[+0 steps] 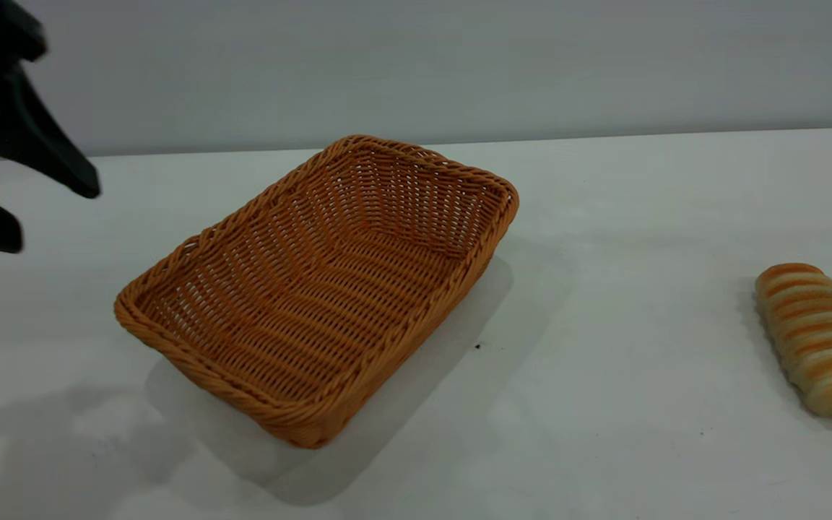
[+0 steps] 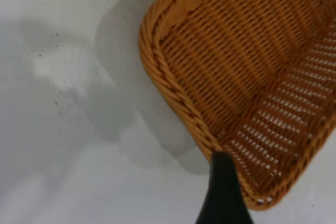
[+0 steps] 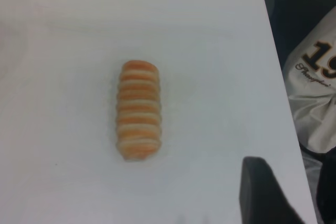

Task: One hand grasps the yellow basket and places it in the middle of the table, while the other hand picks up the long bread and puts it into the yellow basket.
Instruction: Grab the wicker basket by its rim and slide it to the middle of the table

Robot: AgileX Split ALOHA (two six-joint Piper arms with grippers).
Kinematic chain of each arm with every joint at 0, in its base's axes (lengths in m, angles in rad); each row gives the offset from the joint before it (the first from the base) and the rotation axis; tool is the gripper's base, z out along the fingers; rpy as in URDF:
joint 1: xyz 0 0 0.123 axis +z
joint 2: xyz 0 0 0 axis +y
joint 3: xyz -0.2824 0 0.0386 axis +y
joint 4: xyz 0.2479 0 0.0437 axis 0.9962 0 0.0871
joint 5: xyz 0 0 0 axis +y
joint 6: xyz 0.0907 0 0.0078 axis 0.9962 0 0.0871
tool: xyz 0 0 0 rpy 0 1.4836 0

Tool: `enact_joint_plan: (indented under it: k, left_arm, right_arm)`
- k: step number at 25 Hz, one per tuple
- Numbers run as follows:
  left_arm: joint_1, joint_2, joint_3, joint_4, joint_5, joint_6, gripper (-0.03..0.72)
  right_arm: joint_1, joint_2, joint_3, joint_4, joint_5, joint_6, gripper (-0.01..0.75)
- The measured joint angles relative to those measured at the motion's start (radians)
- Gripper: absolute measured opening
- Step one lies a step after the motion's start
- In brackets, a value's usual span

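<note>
Wicker basket mid-table, bread loaf far off to its right, both grippers clear of them.

The white table (image 1: pixel 625 217) spans the whole scene under a pale wall. The yellow basket (image 1: pixel 318 289), a large woven tray with a braided rim, sits empty and turned at an angle a little left of the table's middle. The left gripper (image 1: pixel 22 209) hangs above the table's left edge, its two black fingers spread apart and holding nothing, well apart from the basket in the exterior view. The long bread (image 1: pixel 817 339) lies ridged side up near the table's right edge, well apart from the basket. The right gripper (image 3: pixel 265 192) shows a dark finger beside the bread, touching nothing; the gripper is partly open.
</note>
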Motion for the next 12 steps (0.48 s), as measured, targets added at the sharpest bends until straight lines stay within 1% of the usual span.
enact_joint_plan:
  k: [3, 9, 12]
  left_arm:
    - [0.0, 0.083, -0.027, -0.004, 0.006, 0.0, 0.57]
    - [0.0, 0.222, -0.062, -0.038, 0.011, -0.001, 0.5]
    - [0.0, 0.279, -0.079, -0.048, 0.012, 0.0, 0.488]
  right_arm:
    - [0.0, 0.001, 0.0, 0.001, 0.0, 0.0, 0.302]
    - [0.001, 0.001, 0.0, 0.004, -0.008, 0.0, 0.302]
    - [0.001, 0.001, 0.0, 0.007, -0.017, 0.003, 0.302]
